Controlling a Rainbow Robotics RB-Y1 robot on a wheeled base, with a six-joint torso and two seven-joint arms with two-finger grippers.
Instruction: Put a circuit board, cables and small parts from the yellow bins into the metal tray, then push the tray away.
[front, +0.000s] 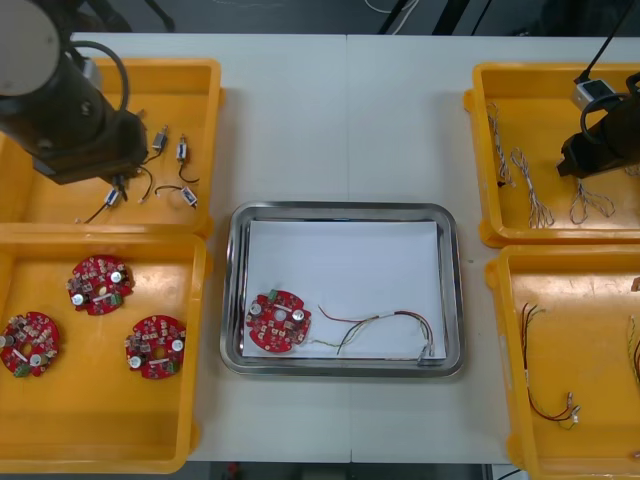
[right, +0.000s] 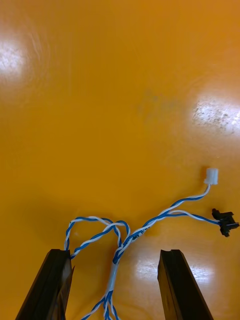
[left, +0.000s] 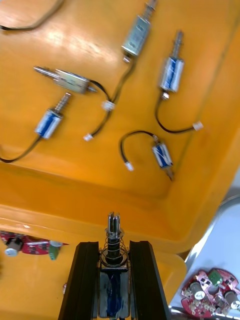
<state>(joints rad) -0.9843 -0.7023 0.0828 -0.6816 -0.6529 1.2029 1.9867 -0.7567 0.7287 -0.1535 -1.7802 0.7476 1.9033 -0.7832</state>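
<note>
My left gripper (front: 120, 183) hangs over the far left yellow bin (front: 200, 75). In the left wrist view it (left: 114, 247) is shut on a small metal part (left: 114, 280) with a blue body and a spring, lifted above the bin floor. My right gripper (front: 585, 175) is low in the far right bin (front: 480, 150). Its fingers (right: 52, 285) stand open astride a twisted blue and white cable (right: 120, 245) lying on the bin floor. The metal tray (front: 340, 212) holds a red circuit board (front: 278, 321) and a red and yellow cable (front: 385, 325).
Several small metal parts (left: 170, 75) with black leads lie loose in the far left bin. Three circuit boards (front: 155, 346) sit in the near left bin (front: 190, 400). More twisted cables (front: 530, 195) lie in the far right bin; red and yellow cables (front: 545, 400) in the near right bin.
</note>
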